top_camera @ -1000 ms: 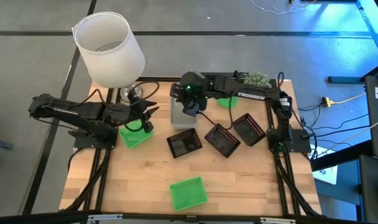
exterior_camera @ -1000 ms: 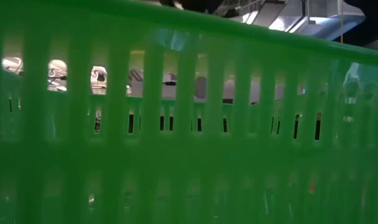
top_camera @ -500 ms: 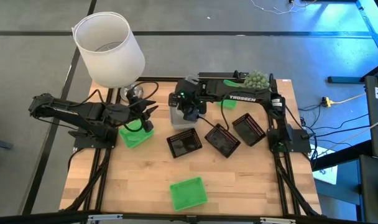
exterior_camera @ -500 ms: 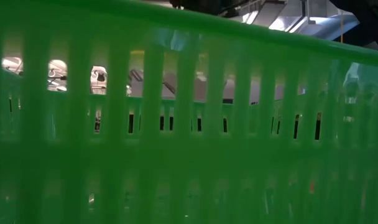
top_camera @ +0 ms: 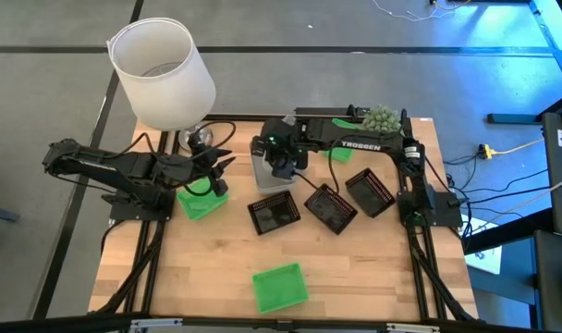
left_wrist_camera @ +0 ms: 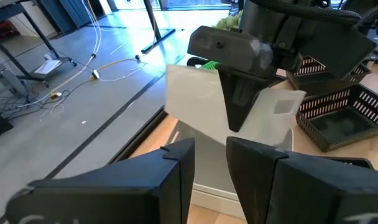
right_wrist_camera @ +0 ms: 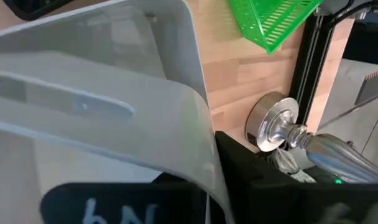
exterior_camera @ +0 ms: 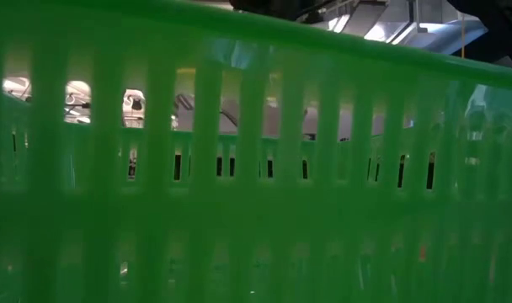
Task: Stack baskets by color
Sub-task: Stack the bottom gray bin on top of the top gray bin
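the left gripper hovers parted and empty above a bright green slotted plastic basket at the left side of the wooden table. to its right, the right gripper sits over the stack of translucent grey-white plastic baskets; i cannot tell whether its fingers grip the rim. in front of that claw and on to its right lie three black mesh-sided baskets in a row. nearer the front edge lies another green basket.
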You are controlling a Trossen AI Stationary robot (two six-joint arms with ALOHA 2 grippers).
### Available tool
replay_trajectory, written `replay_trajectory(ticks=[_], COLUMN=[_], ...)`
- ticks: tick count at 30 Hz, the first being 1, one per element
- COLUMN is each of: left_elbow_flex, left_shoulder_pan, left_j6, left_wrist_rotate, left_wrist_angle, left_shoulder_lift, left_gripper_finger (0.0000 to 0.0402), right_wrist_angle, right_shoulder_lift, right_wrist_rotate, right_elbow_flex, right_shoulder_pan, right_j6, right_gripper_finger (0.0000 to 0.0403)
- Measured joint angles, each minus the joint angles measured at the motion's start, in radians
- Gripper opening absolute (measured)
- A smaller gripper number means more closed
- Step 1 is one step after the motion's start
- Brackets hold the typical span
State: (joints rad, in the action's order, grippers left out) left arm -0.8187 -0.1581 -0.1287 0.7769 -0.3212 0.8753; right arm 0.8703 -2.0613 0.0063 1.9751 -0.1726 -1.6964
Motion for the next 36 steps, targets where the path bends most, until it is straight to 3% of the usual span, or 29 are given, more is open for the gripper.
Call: replay_trajectory(ticks=[11, 18, 26, 33, 36], left_elbow_flex=[0.000, 0.000, 0.000, 0.000, 0.000], left_shoulder_pan=[0.000, 0.000, 0.000, 0.000, 0.000], left_j6=[0.002, 0.008, 0.008, 0.008, 0.008], left_wrist_rotate=[0.000, 0.000, 0.000, 0.000, 0.000], left_wrist_angle=[0.000, 0.000, 0.000, 0.000, 0.000], left_shoulder_lift=[0.000, 0.000, 0.000, 0.000, 0.000], left_gripper_finger=[0.0085, 0.0085, 0.0085, 0.0085, 0.0085], right_wrist_angle=[0.007, 0.018, 0.036, 0.053, 0.067], right_shoulder_lift=[0.000, 0.003, 0.002, 0.002, 0.002], right_wrist_rotate=[0.001, 0.069, 0.174, 0.171, 0.117], right_elbow_flex=[0.000, 0.000, -0.001, -0.001, -0.001], right_shoulder_pan=[0.000, 0.011, 0.057, 0.106, 0.110], right_j6=[0.085, 0.030, -0.139, -0.320, -0.377], right_gripper_finger=[0.0041, 0.0008, 0.0004, 0.0002, 0.0002])
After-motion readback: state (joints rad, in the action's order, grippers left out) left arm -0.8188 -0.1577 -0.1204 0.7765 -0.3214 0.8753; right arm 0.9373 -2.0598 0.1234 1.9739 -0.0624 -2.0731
